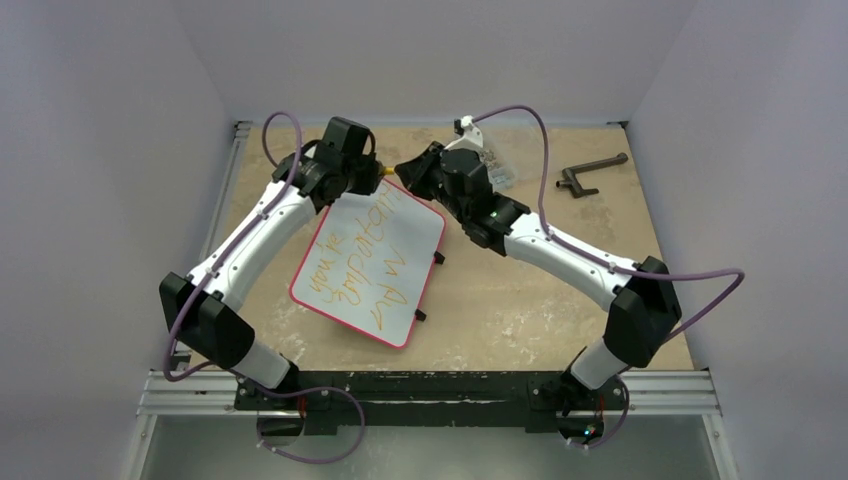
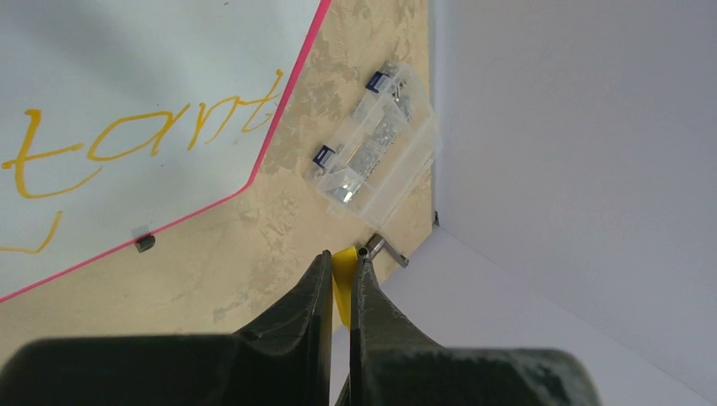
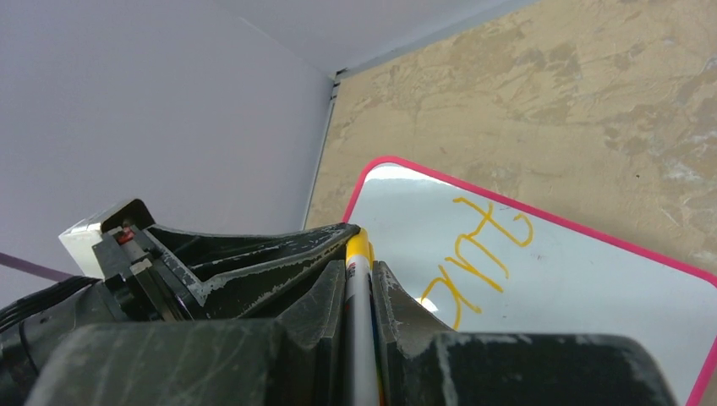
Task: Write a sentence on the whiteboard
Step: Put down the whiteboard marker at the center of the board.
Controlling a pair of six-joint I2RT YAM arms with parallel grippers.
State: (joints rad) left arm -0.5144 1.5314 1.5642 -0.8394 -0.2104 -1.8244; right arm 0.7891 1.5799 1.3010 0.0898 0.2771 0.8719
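The whiteboard (image 1: pixel 420 250), white with a red rim, lies tilted in the middle of the table. The sentence (image 1: pixel 365 255) runs across it in slanted orange-yellow lines; its letters (image 2: pixel 152 139) also show in the left wrist view and its letters (image 3: pixel 486 254) in the right wrist view. My left gripper (image 1: pixel 383 172) and right gripper (image 1: pixel 402 170) meet tip to tip over the board's far corner. The left gripper (image 2: pixel 342 255) is shut on a small yellow cap (image 2: pixel 342 283). The right gripper (image 3: pixel 358 264) is shut on a marker (image 3: pixel 358 338), whose yellow end touches the left fingers (image 3: pixel 254 254).
A clear plastic parts box (image 1: pixel 490 165) sits behind the right gripper near the back wall; the parts box (image 2: pixel 380 161) is also in the left wrist view. A dark metal crank handle (image 1: pixel 590 172) lies at the back right. Walls close three sides.
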